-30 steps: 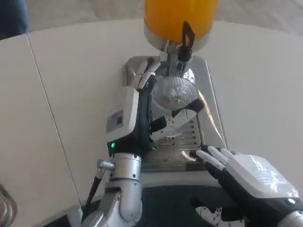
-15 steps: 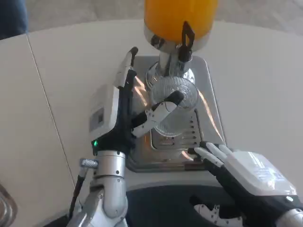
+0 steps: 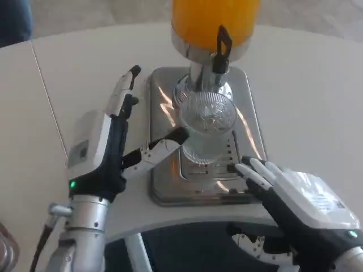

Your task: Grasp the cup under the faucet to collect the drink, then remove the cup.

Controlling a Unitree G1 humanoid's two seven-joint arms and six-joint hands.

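A clear ribbed cup [image 3: 206, 126] stands upright on the steel drip tray [image 3: 164, 96], right under the black-handled faucet [image 3: 222, 45] of the orange drink dispenser [image 3: 214, 20]. My left hand [image 3: 108, 144] is to the left of the cup, fingers spread, holding nothing; its thumb tip [image 3: 173, 138] reaches to the cup's lower left side. My right hand [image 3: 295, 201] lies at the tray's near right corner, fingers extended flat, holding nothing.
The white table [image 3: 306, 90] stretches out on both sides of the dispenser. A seam [image 3: 54, 122] runs down the table on the left. The table's curved front edge passes just under the tray.
My left hand has let go of the cup and drawn away to the left, fingers now spread. The cup stays under the faucet. The right hand has barely moved.
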